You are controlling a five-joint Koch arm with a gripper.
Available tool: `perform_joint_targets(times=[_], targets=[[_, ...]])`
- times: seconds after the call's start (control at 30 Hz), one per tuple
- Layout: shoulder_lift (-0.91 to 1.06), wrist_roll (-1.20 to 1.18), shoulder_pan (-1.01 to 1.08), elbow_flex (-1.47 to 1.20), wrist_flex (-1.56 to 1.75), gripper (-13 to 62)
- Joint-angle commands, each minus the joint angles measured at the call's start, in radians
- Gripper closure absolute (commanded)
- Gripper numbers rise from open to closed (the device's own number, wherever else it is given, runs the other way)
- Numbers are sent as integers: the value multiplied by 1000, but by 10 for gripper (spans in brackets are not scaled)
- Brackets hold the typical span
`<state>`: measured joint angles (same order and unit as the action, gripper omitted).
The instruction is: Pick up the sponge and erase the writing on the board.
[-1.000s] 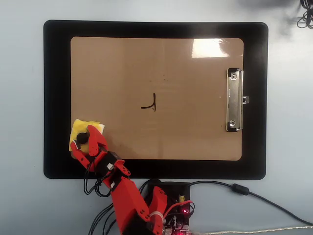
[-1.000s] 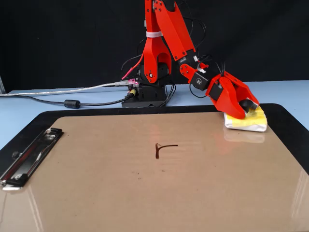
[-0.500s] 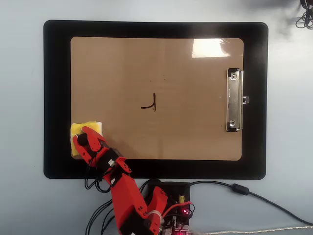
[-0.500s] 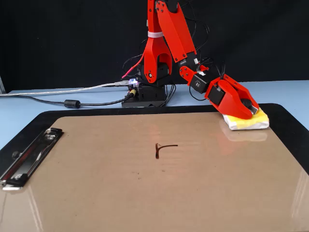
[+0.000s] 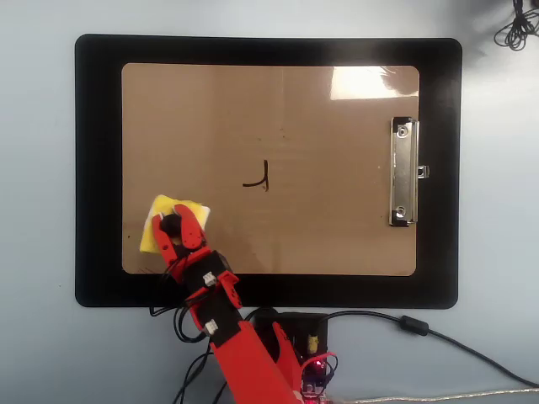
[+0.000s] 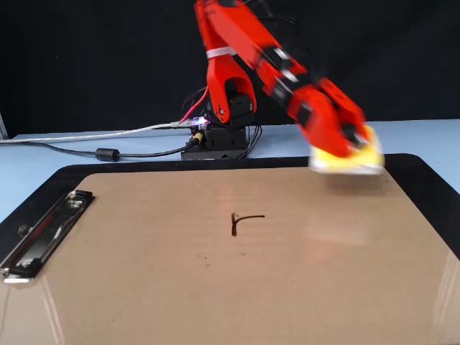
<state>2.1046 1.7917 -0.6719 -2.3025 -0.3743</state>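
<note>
A: The board (image 5: 320, 168)?
B: Flat on the black mat (image 5: 93, 168).
A: The sponge (image 5: 164, 220)?
B: Clamped in the red gripper (image 5: 175, 225), lifted above the board's corner.
A: The writing (image 5: 258, 178)?
B: Mid-board, well apart from the sponge.

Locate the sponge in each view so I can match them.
Overhead view: sponge lower left on the board, under the pincer.
Fixed view: sponge upper right, blurred, in the pincer.
Shared landmark: the pen mark mid-board.
</note>
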Motion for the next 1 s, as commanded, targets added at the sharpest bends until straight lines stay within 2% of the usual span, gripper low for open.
perform_joint_targets(times=[0.0, 0.13, 0.27, 0.37, 0.47, 0.7, 0.97], targets=[[195, 14, 133, 91, -325, 573], [212, -114, 485, 109, -364, 574], [78, -187, 634, 95, -166, 574], [-48, -186, 650, 61, -2, 574], [-89, -184, 646, 23, 109, 574], [-206, -186, 646, -37, 202, 574], [-653, -183, 607, 253, 345, 574]])
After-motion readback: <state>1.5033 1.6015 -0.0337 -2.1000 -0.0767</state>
